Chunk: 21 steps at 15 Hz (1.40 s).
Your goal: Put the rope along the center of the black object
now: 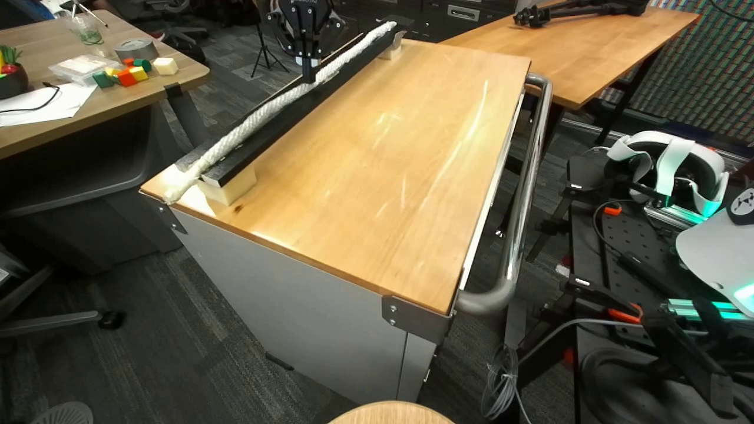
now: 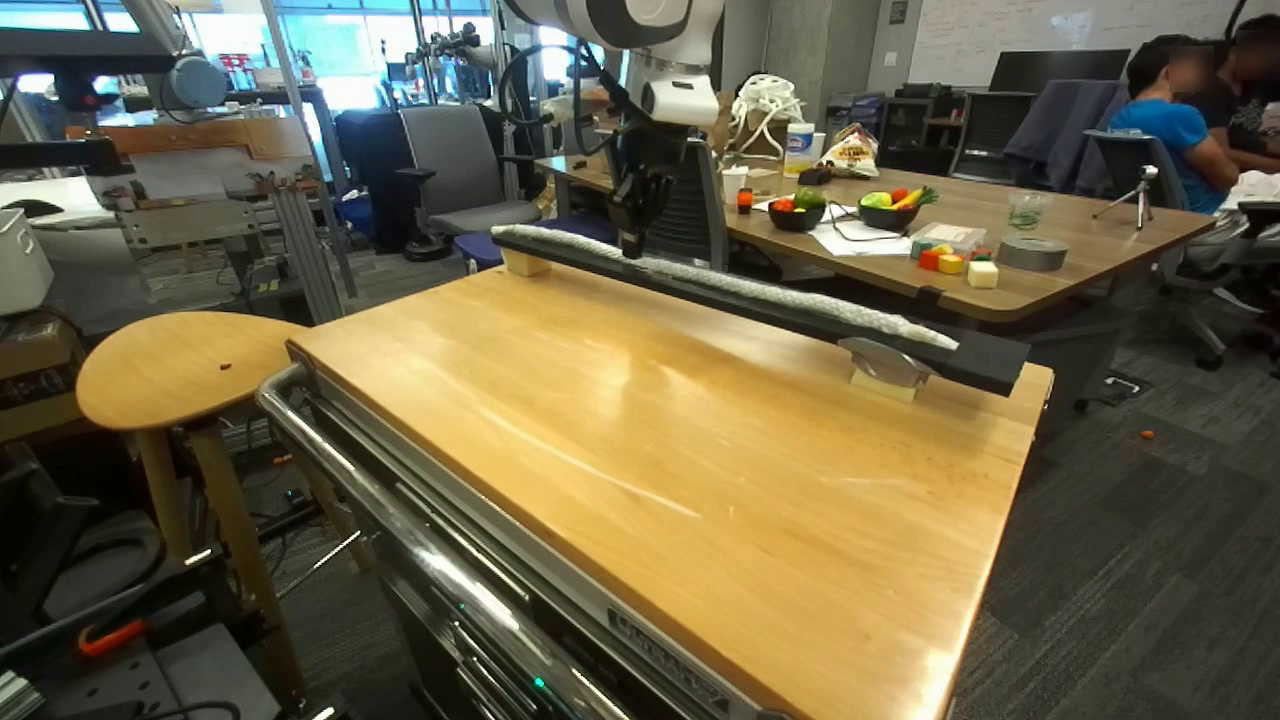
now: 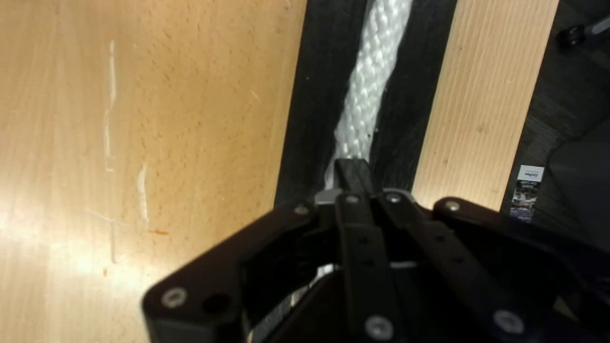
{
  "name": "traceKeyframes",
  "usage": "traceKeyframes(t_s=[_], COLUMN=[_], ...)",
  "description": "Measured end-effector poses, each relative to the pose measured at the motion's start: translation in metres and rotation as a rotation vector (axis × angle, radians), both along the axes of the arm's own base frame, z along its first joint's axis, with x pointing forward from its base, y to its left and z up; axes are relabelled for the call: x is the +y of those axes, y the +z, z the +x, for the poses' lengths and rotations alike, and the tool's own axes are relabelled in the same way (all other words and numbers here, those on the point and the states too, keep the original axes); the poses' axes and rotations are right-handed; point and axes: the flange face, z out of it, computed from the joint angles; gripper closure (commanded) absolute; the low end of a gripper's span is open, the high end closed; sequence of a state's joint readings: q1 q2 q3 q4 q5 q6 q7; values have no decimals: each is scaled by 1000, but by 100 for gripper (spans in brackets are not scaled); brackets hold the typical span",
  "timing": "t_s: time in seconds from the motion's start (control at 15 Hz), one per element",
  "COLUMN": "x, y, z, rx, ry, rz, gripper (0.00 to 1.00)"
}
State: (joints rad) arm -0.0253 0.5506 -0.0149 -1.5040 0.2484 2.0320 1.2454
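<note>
The white braided rope (image 1: 277, 107), probably light, limp and hard to damage, lies lengthwise on the black rail (image 1: 294, 115), overhanging one end, while the claw (image 3: 352, 166), tips together, stands at its middle stretch; a grasp would best pinch crosswise near the overhang.

There is room to pass over the glossy wooden tabletop (image 1: 377, 176) between the shiny tubular metal bar (image 1: 532, 171) and the long, raised black rail (image 3: 319, 95). Partway along that rail, the black two-fingered gripper (image 1: 308, 75) blocks the white braided rope (image 3: 374, 66) from above.
</note>
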Motion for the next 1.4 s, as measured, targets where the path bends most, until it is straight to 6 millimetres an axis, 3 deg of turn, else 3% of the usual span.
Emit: traceKeyframes(t_s=[0.93, 1.2, 1.4], x=[2, -1, -2], y=[5, 10, 18], z=[4, 7, 1], rx=[-55, -145, -159], ry=[20, 18, 41], rz=[-25, -31, -4], gripper=[100, 86, 96])
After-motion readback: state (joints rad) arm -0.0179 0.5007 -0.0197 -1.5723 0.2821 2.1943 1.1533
